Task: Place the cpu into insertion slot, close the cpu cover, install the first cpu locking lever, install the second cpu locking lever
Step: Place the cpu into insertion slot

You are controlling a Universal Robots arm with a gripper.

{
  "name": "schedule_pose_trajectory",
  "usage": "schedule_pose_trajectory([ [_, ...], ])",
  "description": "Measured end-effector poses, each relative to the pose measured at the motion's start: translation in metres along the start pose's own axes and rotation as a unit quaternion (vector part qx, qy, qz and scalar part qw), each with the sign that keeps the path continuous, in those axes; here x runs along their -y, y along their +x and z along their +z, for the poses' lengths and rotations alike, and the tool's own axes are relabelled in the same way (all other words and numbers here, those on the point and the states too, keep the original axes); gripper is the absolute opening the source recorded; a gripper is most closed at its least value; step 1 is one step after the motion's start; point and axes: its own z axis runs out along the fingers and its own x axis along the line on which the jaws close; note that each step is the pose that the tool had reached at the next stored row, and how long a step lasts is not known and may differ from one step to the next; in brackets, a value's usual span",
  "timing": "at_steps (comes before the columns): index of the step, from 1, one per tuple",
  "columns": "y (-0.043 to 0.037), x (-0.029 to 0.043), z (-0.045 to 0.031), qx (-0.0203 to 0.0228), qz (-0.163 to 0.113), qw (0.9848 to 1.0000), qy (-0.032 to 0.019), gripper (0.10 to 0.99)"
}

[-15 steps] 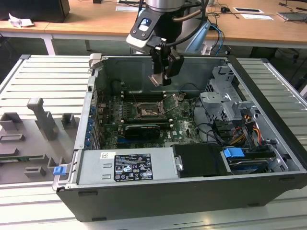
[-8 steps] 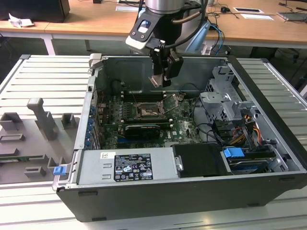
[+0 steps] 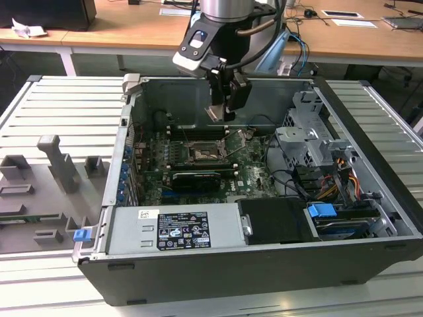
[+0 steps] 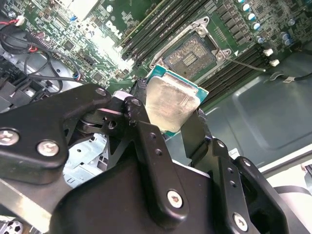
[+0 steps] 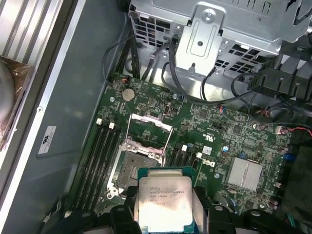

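Cpu (image 5: 163, 204), a small flat square chip with a pale tan-silver metal face, is clamped by its edges in the black gripper (image 5: 165, 217), above the green board (image 5: 219, 131). The dark square insertion slot (image 5: 127, 171) lies uncovered below it, apart.

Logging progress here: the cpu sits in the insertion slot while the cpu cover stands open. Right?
Not quite. The cpu is clamped in the gripper above the board, and the insertion slot lies bare, as the second wrist view shows. The cpu cover does stand open.
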Motion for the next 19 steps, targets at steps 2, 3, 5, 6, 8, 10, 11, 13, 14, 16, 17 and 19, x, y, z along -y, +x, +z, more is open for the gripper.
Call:
schedule_pose_trajectory([
  [2,0.0,0.0001,0.0007,0.0001,0.001,1.0,0.0,0.529],
  [3,0.0,0.0001,0.001,0.0001,0.001,1.0,0.0,0.529],
  [5,0.0,0.0001,0.0017,0.0002,0.002,1.0,0.0,0.529],
  [6,-0.0001,0.0002,0.0025,0.0002,0.002,1.0,0.0,0.529],
  [8,-0.0001,0.0003,0.0037,0.0003,0.003,1.0,0.0,0.529],
  [10,-0.0001,0.0004,0.0044,0.0004,0.004,1.0,0.0,0.529],
  [11,-0.0001,0.0004,0.0047,0.0004,0.004,1.0,0.0,0.529],
  [13,-0.0001,0.0005,0.0056,0.0005,0.005,1.0,-0.0001,0.529],
  [14,-0.0001,0.0005,0.0063,0.0005,0.005,1.0,-0.0001,0.529],
  [16,-0.0001,0.0006,0.0069,0.0005,0.006,1.0,-0.0001,0.529],
  [17,-0.0001,0.0006,0.0074,0.0006,0.007,1.0,-0.0001,0.529],
  [19,-0.0002,0.0007,0.0082,0.0006,0.007,1.0,-0.0001,0.529],
])
